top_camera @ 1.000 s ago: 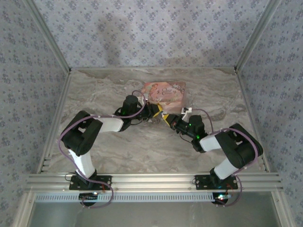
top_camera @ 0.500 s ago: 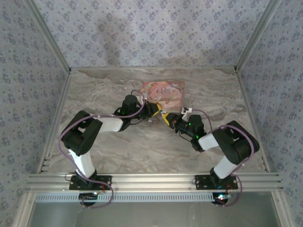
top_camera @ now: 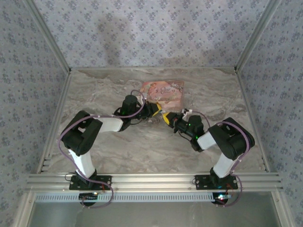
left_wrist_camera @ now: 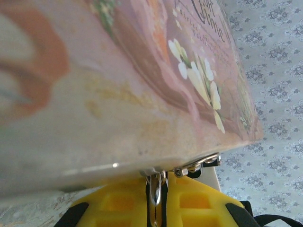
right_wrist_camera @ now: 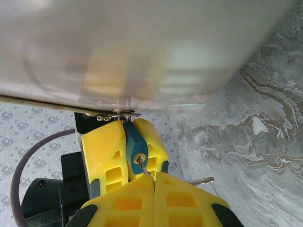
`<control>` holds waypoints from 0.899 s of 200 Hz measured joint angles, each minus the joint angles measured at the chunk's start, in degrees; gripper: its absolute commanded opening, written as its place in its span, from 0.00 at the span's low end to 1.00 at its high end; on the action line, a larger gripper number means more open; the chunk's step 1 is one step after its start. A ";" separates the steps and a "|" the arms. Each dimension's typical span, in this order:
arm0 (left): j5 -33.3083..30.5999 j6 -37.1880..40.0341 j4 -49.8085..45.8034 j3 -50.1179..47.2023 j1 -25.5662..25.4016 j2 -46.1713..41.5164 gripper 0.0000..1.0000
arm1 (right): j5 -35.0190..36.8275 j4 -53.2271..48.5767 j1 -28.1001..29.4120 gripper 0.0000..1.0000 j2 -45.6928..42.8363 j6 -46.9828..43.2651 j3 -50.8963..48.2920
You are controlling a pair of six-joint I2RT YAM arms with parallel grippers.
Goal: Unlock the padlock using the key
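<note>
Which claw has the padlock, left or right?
The left claw: it pinches the blue padlock hanging under the box edge. The right claw grips the key at its keyhole.

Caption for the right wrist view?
Left pincer clamps the padlock; right pincer holds the key in its keyhole.

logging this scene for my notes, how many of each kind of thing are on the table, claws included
pink box: 1
padlock: 1
key, in the padlock: 1
claws: 2, left claw and right claw
silver bit beside the right claw: cannot tell what it is, not counted
total: 5
</note>
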 measured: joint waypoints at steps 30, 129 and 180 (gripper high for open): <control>0.02 -0.02 0.02 -0.15 -0.02 0.00 0.08 | 0.28 0.09 0.00 0.00 0.22 2.29 0.00; 0.02 0.00 0.02 -0.24 -0.07 0.00 0.08 | 0.66 -0.02 0.17 0.00 0.31 2.93 0.02; -0.94 -0.02 -0.17 -0.24 -0.42 0.00 0.06 | 2.21 -2.36 0.87 0.00 -0.02 1.09 1.11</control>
